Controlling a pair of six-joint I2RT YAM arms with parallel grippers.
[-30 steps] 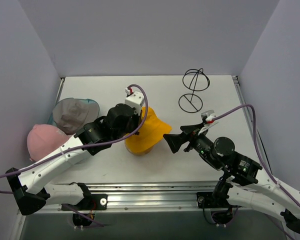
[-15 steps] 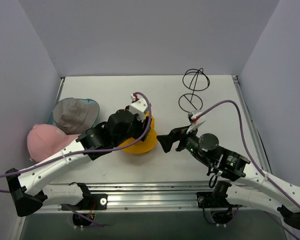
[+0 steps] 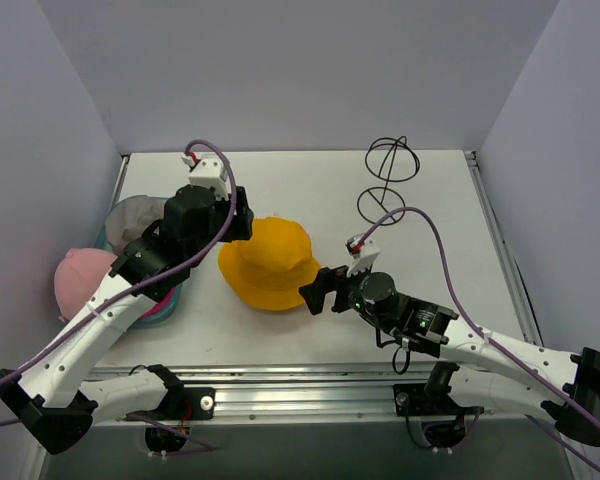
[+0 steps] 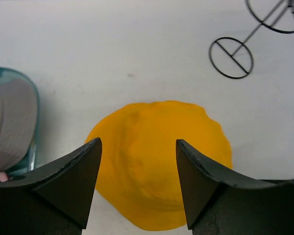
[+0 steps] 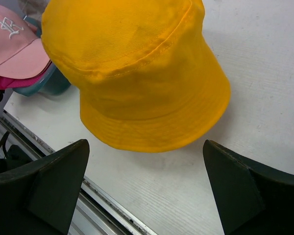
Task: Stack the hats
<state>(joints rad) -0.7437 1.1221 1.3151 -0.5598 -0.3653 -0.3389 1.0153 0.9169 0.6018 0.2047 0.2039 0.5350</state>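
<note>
From above we see the yellow hat [image 3: 268,264] lying crown up in the middle of the desk [image 3: 450,215], held by neither arm. The left jaws hang wide apart and empty near its far-left edge. The right jaws, also apart and empty, sit just beside its near-right brim.

The grey hat [image 3: 140,225] and pink cap [image 3: 83,277] lie at the left. The left wrist view shows the grey hat resting in the tray [image 4: 33,98]. Only the right wrist view plainly shows the magenta cap [image 5: 4,81] under the pink cap. The wire stand [image 3: 385,185] is well apart, at the far right.

The right wrist view also catches a white embroidered mark on the pink cap, which we cannot read.
</note>
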